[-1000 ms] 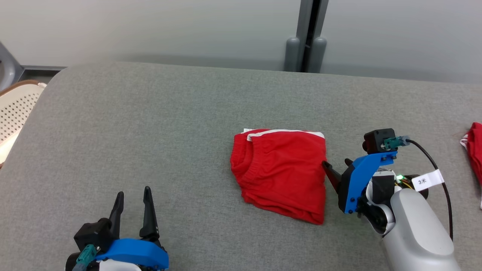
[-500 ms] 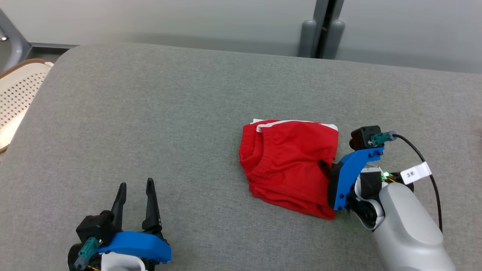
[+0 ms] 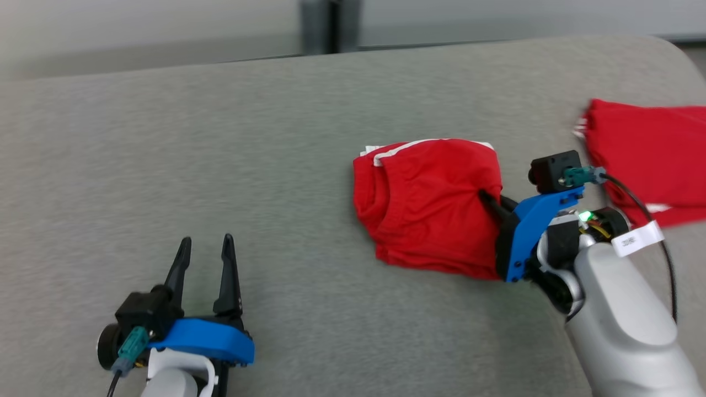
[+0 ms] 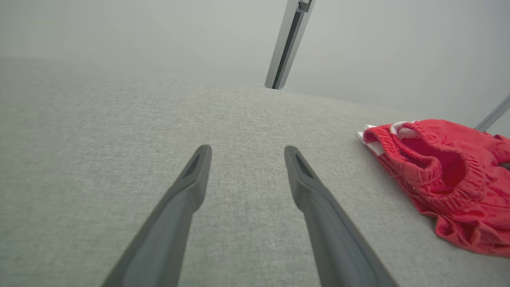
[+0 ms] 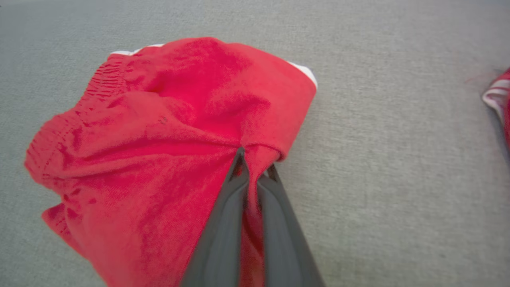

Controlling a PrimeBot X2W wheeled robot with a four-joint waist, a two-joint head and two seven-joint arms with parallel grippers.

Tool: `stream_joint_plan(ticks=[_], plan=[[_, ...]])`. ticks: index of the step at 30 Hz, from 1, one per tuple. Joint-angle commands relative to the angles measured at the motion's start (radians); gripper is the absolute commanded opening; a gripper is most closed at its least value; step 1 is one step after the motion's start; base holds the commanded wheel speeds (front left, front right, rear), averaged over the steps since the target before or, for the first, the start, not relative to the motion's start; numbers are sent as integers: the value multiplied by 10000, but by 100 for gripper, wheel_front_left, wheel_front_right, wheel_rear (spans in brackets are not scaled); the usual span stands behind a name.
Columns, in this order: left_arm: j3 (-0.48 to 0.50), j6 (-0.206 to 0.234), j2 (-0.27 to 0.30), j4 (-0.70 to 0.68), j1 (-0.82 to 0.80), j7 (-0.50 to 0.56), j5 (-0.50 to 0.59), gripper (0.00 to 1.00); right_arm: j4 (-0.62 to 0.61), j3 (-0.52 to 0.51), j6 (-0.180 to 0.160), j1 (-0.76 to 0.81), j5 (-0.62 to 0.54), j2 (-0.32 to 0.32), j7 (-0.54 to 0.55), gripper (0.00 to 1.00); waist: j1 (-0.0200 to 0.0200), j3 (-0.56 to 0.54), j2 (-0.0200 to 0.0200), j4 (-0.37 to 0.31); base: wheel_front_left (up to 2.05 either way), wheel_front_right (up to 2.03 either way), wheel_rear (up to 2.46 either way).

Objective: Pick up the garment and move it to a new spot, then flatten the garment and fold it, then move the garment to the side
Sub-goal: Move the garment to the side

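You have two red garments on one grey padded surface. The folded garment, red with white trim, lies right of centre. Your right gripper has its two dark fingers pinched together on the cloth's right edge, bunching it. The second red garment lies apart at the far right. Your left gripper hovers at the lower left, its two fingers spread and empty.

Folded red cloth garment on grey fabric table, right gripper at its right edge, second red cloth garment further right, left gripper front left.
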Motion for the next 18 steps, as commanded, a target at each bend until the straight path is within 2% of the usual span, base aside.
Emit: stream_joint_plan(ticks=[1,4,10,14,18], plan=[[-27,-22,89,-64,-127,35,68,100,-115,-4,-2,196,96,-94,-57,0,0,-235,0,-475,0,0,0],[-73,-18,246,-355,-252,244,161,100,-709,-99,-1,388,156,-249,-83,0,0,37,0,-1367,0,0,0],[-158,53,695,-974,-375,788,361,100,-1433,-183,-1,662,303,-10,-153,0,0,585,0,-2848,0,0,0],[-259,68,863,-1258,-371,1092,428,100,-1427,-155,-1,681,313,198,-296,0,0,711,0,-3212,0,0,0],[-357,65,929,-1430,-337,1250,432,100,-1237,-176,-1,318,186,131,-318,0,0,684,0,-3076,0,0,0]])
